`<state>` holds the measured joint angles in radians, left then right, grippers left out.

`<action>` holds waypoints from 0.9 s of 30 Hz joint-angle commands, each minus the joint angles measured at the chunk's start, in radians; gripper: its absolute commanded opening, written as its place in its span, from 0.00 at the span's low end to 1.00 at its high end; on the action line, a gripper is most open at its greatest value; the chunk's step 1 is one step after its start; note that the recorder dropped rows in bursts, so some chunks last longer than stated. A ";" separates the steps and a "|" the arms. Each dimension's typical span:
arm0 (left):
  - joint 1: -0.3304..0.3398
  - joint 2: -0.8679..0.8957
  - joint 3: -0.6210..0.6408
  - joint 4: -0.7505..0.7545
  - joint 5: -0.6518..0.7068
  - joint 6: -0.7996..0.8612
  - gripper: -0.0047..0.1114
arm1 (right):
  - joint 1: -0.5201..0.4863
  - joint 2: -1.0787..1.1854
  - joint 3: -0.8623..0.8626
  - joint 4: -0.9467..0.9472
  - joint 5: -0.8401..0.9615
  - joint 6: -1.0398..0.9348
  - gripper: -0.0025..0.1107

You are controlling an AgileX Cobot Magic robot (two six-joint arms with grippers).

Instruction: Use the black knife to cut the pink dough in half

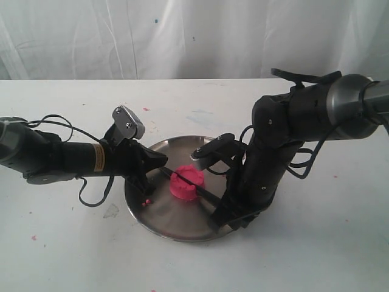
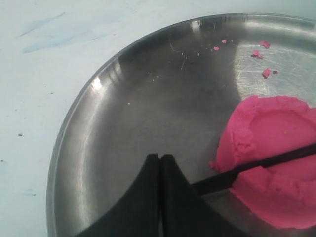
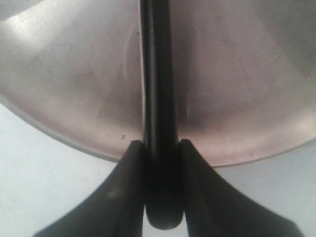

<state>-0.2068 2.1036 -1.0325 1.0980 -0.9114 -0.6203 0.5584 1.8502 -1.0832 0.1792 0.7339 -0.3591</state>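
The pink dough [image 1: 187,184] is a squat round puck in the middle of the steel plate [image 1: 159,218]. Across its top lies the black knife [image 1: 209,196], its blade pressed into the dough [image 2: 276,143]. My right gripper [image 1: 222,214] is shut on the knife's handle [image 3: 159,98] at the plate's near right rim; in the right wrist view the gripper [image 3: 162,145] clamps the handle from both sides. My left gripper [image 1: 163,160] is shut, with nothing between its fingers [image 2: 160,158]. It hovers by the blade [image 2: 256,165], whose tip is hidden under one finger.
Tiny pink crumbs [image 2: 266,73] lie on the plate [image 2: 123,108] beyond the dough, and more [image 1: 146,201] by its left rim. The white table [image 1: 73,255] surrounds the plate, with a white curtain behind it.
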 commanded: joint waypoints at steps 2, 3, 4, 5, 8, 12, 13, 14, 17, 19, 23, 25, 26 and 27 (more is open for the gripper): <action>-0.004 0.002 0.007 0.017 0.070 0.000 0.04 | -0.001 0.007 -0.002 0.006 -0.049 0.003 0.02; -0.004 0.002 0.007 0.017 0.070 0.000 0.04 | -0.001 0.007 -0.002 0.006 -0.052 0.003 0.02; -0.004 0.002 0.007 0.017 0.070 0.000 0.04 | -0.001 0.007 -0.002 0.006 -0.054 0.003 0.02; -0.004 0.002 0.007 0.017 0.070 0.000 0.04 | -0.001 0.007 -0.002 0.006 -0.056 0.003 0.02; -0.004 0.002 0.007 0.017 0.070 -0.008 0.04 | -0.001 0.007 -0.002 0.006 -0.063 0.003 0.02; -0.004 0.002 0.007 0.020 0.074 -0.008 0.04 | -0.001 0.007 -0.002 0.006 -0.066 0.003 0.02; -0.004 0.002 0.007 0.021 0.074 -0.008 0.04 | -0.001 0.007 -0.002 0.006 -0.066 -0.002 0.02; -0.004 0.002 0.007 0.021 0.074 -0.008 0.04 | -0.001 0.007 -0.002 0.006 -0.068 -0.001 0.02; -0.004 0.002 0.007 0.021 0.074 -0.008 0.04 | -0.001 0.007 -0.002 0.008 -0.070 -0.001 0.02; -0.004 0.002 0.007 0.021 0.074 -0.008 0.04 | -0.001 0.007 -0.002 0.008 -0.070 -0.001 0.02; -0.004 0.002 0.007 0.021 0.074 -0.008 0.04 | -0.001 0.007 -0.002 0.008 -0.084 -0.001 0.02; -0.004 0.002 0.007 0.021 0.074 -0.008 0.04 | -0.001 0.007 -0.002 0.010 -0.084 -0.001 0.02; -0.004 0.002 0.007 0.021 0.074 -0.008 0.04 | -0.001 0.007 -0.002 0.010 -0.084 -0.001 0.02; -0.004 0.002 0.007 0.021 0.074 -0.008 0.04 | -0.001 0.007 -0.002 0.010 -0.084 -0.001 0.02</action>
<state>-0.2068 2.1036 -1.0325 1.0863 -0.8833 -0.6203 0.5584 1.8576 -1.0832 0.1808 0.6993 -0.3609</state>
